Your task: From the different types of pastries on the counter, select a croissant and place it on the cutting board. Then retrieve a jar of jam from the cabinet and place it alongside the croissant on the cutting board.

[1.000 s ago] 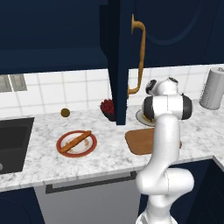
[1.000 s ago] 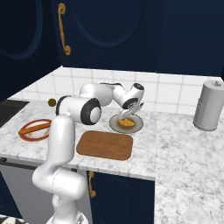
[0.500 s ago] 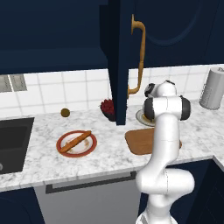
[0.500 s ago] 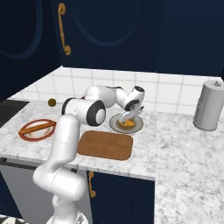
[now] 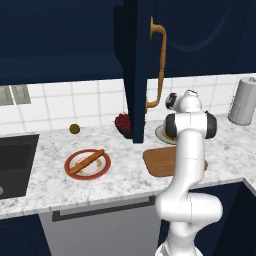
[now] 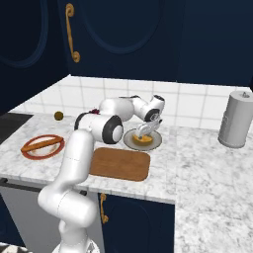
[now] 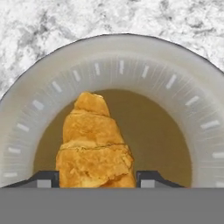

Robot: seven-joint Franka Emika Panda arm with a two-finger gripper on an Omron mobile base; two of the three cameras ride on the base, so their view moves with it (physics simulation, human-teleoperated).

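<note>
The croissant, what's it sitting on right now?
The croissant lies on a round grey plate with a brown centre, which rests on the marble counter. The gripper straddles its near end; only part of the plate's centre is covered.

The croissant (image 7: 95, 144) is golden-orange with darker brown lines between its layers. It lies on a plate (image 7: 192, 109) with a pale grey rim, marked by short white dashes all around, and a dark olive-brown centre. The table (image 6: 207, 163) is white marble with grey veining. In the lower middle of the right base view the cutting board (image 6: 121, 164) is plain warm brown. At the left, another plate (image 5: 102, 169) has a red rim and carries a brown stick pastry (image 5: 86, 161). The cabinet (image 5: 137, 75) is dark navy, its handle (image 5: 159, 65) brass-orange. The wall tiles (image 6: 192, 101) are white. A grey cylinder (image 6: 236, 118) stands at right.
</note>
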